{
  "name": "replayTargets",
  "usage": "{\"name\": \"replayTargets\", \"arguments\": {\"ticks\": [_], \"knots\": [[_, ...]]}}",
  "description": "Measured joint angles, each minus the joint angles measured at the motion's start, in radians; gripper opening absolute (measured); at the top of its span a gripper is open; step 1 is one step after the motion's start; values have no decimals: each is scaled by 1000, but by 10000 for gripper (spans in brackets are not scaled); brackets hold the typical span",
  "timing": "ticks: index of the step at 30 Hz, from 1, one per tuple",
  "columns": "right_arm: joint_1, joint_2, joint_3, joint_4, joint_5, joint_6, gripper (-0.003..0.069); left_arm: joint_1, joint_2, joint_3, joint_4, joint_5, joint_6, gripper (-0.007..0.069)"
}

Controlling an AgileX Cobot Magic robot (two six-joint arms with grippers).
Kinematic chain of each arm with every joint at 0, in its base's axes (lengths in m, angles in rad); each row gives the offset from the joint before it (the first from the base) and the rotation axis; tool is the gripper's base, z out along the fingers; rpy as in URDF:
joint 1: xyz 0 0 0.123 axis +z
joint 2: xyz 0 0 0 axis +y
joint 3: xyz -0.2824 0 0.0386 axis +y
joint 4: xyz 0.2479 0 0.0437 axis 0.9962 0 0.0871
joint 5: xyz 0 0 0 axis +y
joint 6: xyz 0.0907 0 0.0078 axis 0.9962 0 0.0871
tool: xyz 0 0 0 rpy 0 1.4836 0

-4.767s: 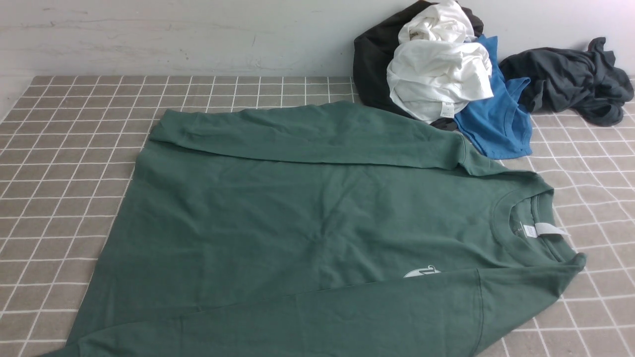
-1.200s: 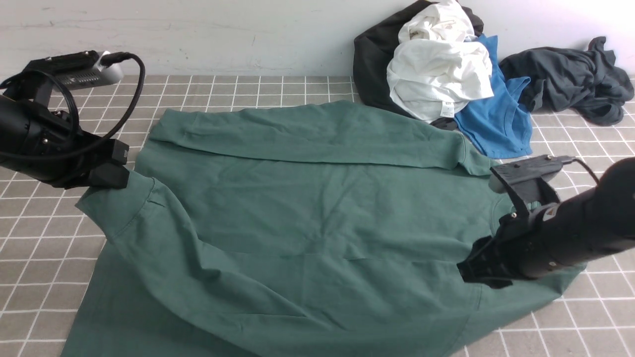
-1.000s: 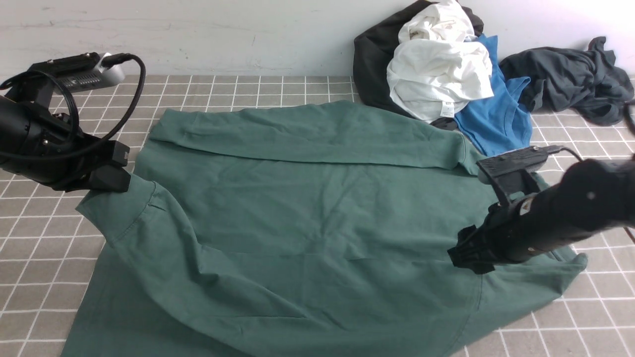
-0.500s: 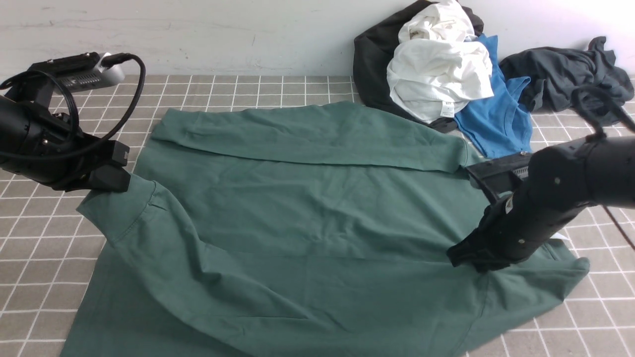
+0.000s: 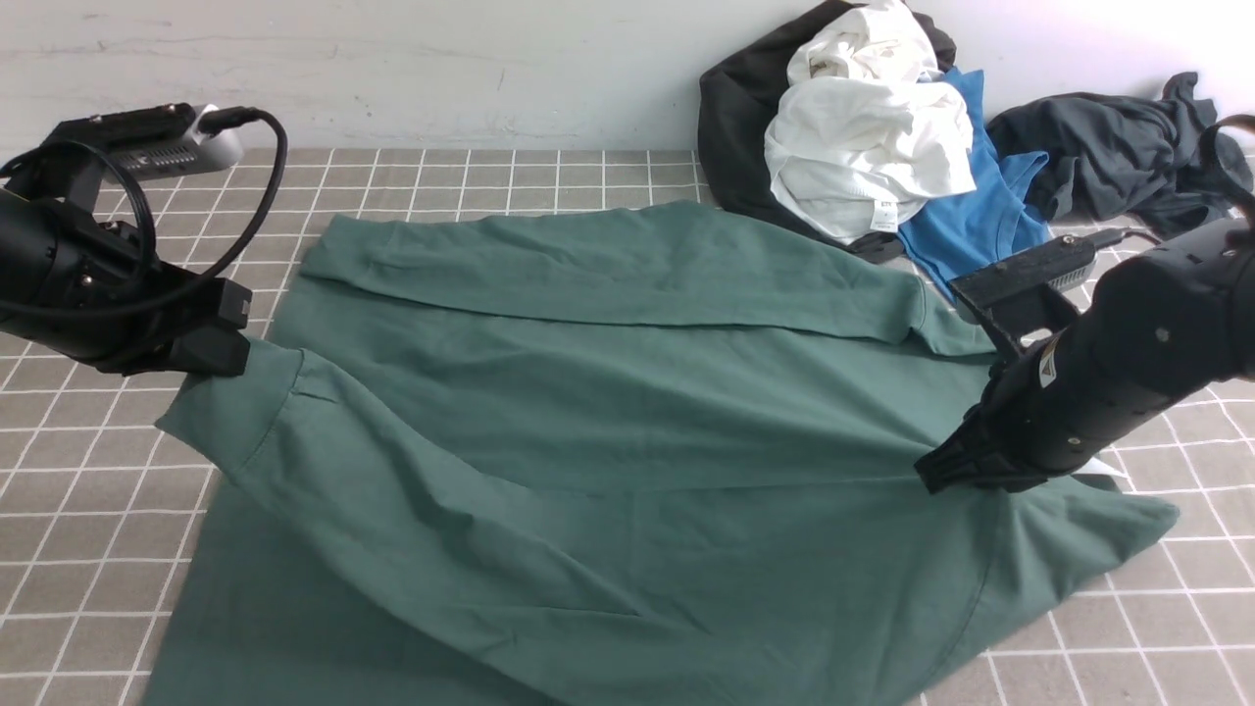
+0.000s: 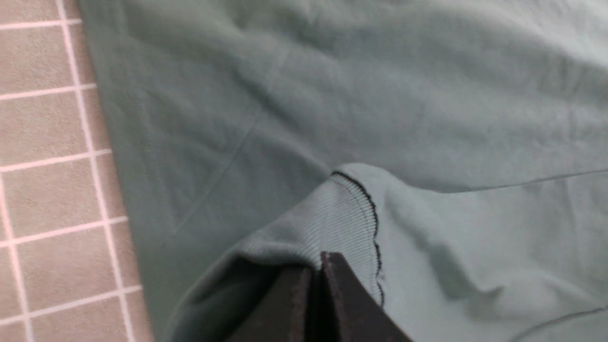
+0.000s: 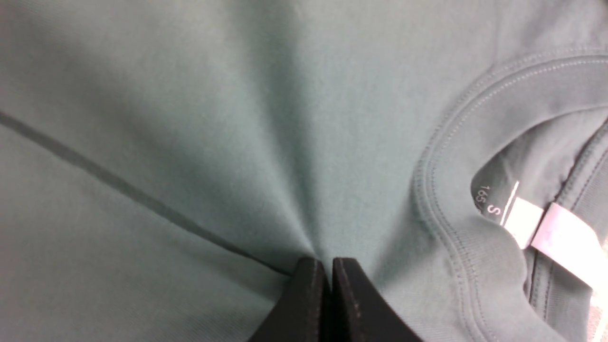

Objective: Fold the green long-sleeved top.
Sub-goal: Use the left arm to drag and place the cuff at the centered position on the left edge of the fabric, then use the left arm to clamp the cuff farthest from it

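Heads up, your left jaws pinch the cuff (image 6: 332,209) of the green long-sleeved top (image 5: 627,412), right jaws pinch beside its collar (image 7: 441,199), so yanking outward could slip either thin grip.

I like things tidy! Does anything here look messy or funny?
Yes. Crumpled clothes, a white garment, a blue T-shirt and a dark grey garment, lie heaped by the wall. The green long-sleeved top is puckered where the left claw pinches its cuff and the right claw pinches near the collar.

The green long-sleeved top (image 5: 627,412) was matt cloth, its cuff (image 6: 332,213) ribbed; the table cover (image 5: 471,176) under it looked coarse.
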Motion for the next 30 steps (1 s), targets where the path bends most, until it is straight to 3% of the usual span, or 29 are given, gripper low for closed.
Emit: {"name": "replayTargets", "arguments": {"ticks": [9, 13, 17, 22, 26, 30], "knots": [[0, 0, 0, -15, -6, 60, 1, 0, 32, -2, 51, -156, 15, -4], [0, 0, 0, -20, -16, 121, 1, 0, 112, -2, 53, -201, 45, 36], [0, 0, 0, -22, -17, 144, 18, 0, 182, -2, 56, -274, 52, 163], [0, -50, 3, -25, -7, 144, 125, 0, 202, -56, 56, -286, 26, 367], [0, -123, 3, -10, 12, 144, 197, 0, 224, -149, 57, -229, -49, 397], [15, -201, 3, 112, 61, 102, 242, -5, 320, -335, 57, -120, -120, 406]]}}
